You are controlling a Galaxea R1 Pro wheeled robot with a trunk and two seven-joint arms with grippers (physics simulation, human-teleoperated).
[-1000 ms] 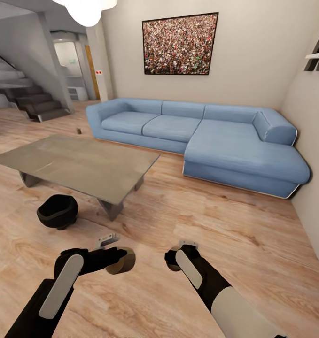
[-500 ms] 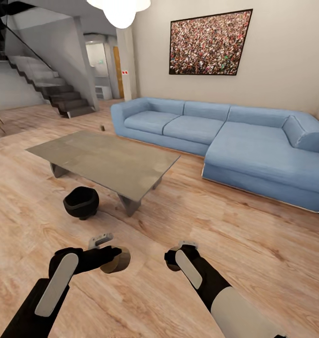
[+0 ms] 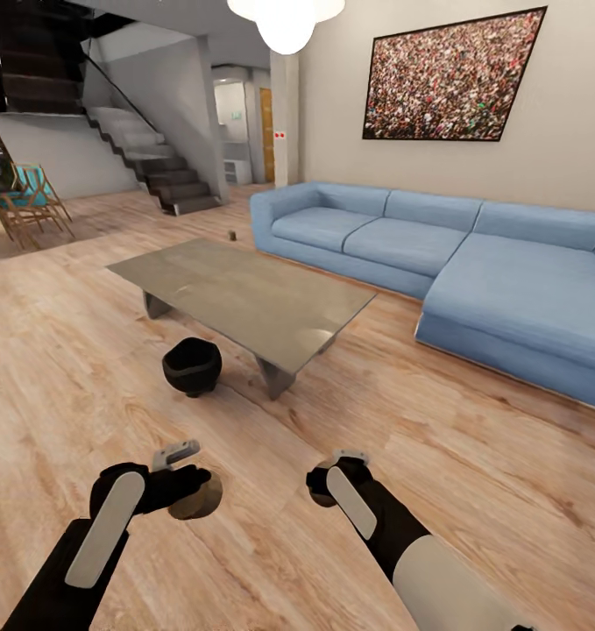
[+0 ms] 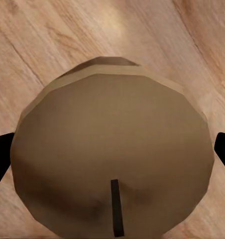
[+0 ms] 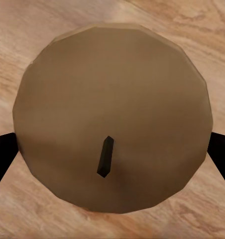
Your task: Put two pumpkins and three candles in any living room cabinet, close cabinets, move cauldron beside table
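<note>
Candles: left gripper [image 3: 194, 491] pinches one [image 4: 112, 154] | right gripper [image 3: 319, 485] pinches another [image 5: 112, 117] | third candle [image 3: 233, 235] far ahead on floor past coffee table's [image 3: 244, 294] far edge, left arm's side

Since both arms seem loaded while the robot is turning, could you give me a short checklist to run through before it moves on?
1. Left gripper holds a candle: ok, the tan cylinder sits between the dark fingers in the left wrist view.
2. Right gripper holds a candle: ok, it sits between the fingers in the right wrist view.
3. Cauldron next to the table: ok, it stands on the floor by the table's near edge.
4. Third candle located: cannot tell; a small dark thing lies beyond the table.
5. Cabinet in sight: not ok.
6. Pumpkins in sight: not ok.
</note>
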